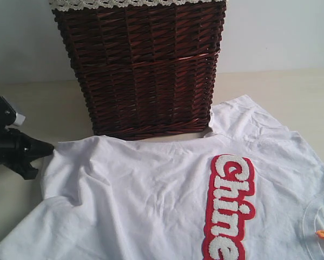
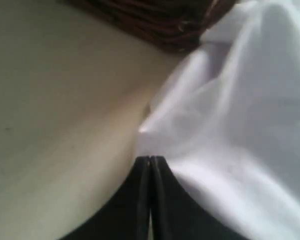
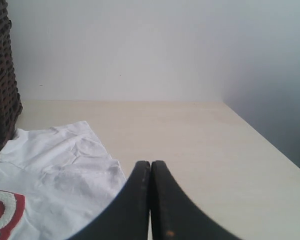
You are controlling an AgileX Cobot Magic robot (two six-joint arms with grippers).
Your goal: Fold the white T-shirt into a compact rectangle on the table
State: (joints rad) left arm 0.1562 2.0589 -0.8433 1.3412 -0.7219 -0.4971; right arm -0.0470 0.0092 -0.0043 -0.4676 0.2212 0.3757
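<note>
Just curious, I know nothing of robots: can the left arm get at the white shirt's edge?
Probably yes: the left gripper sits right beside the shirt with nothing between, though its jaws are shut.

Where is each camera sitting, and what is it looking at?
Exterior view: off the arms, looking across the white T-shirt toward the wicker basket; the left end effector shows at the shirt's edge.
Left wrist view: on the left arm, low over the table, facing the shirt's edge; its shut tips show.
Right wrist view: on the right arm, facing across the table to the wall; the shut right end effector shows.
Shared: all three show shirt and basket.
</note>
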